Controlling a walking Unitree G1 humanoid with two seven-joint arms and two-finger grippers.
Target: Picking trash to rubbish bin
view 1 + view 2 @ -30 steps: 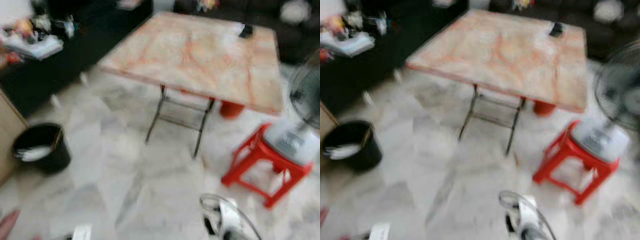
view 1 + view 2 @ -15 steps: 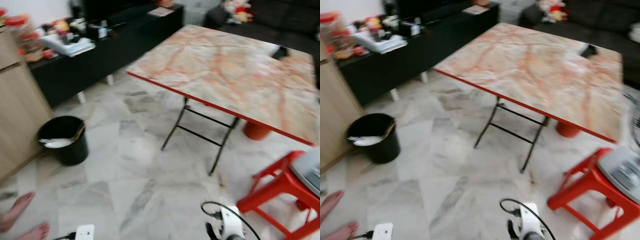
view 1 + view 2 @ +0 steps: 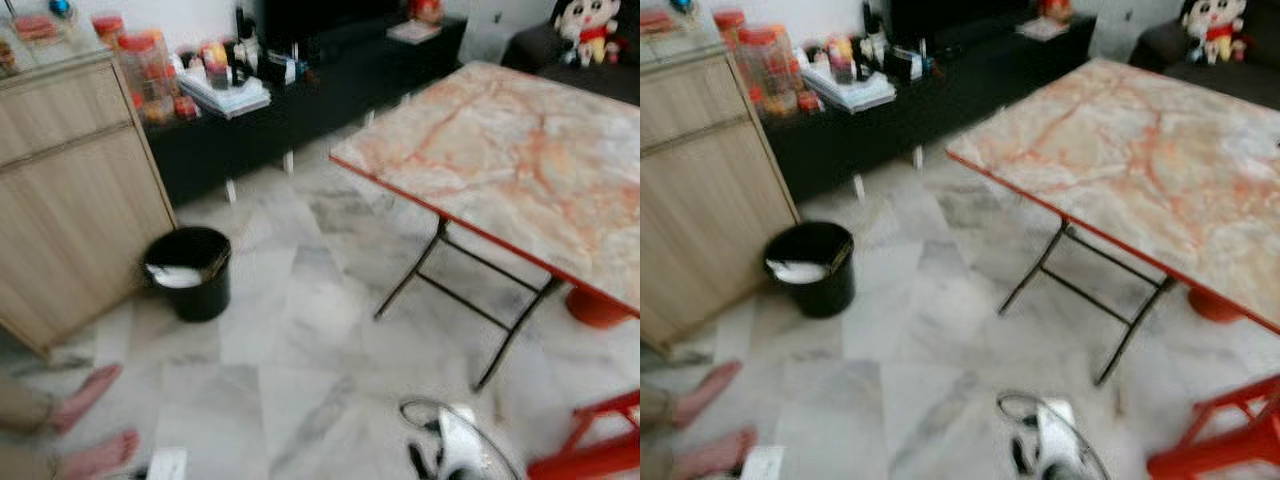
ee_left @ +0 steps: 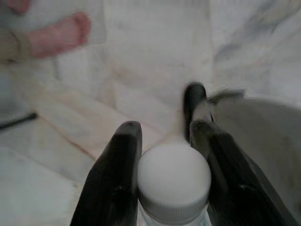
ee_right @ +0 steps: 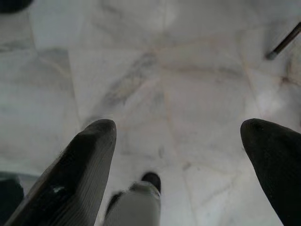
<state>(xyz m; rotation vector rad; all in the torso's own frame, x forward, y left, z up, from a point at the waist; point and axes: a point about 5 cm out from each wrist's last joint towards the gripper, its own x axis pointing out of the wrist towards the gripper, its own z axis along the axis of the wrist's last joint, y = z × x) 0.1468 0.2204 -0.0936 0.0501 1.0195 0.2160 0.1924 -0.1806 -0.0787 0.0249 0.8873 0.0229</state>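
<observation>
Head view: a round black plastic rubbish bin (image 3: 188, 272) stands beside the wooden cabinet (image 3: 70, 190).

Left wrist: left gripper (image 4: 164, 155) clamps a white-capped plastic bottle (image 4: 173, 181); walking could jolt it loose.

Right wrist: right gripper (image 5: 181, 141) splayed, empty.

A home living room: marble-tiled floor (image 3: 300, 330), folding worktop (image 3: 520, 170), dark TV console (image 3: 300, 110), wooden cabinet (image 3: 70, 200), plush doll (image 3: 587, 25) on a sofa.

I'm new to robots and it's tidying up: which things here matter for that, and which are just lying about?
For the job:
white-capped bottle, held in the left tool
black rubbish bin

Just there:
marble-top folding table
wooden cabinet
red stool
person's bare feet
</observation>
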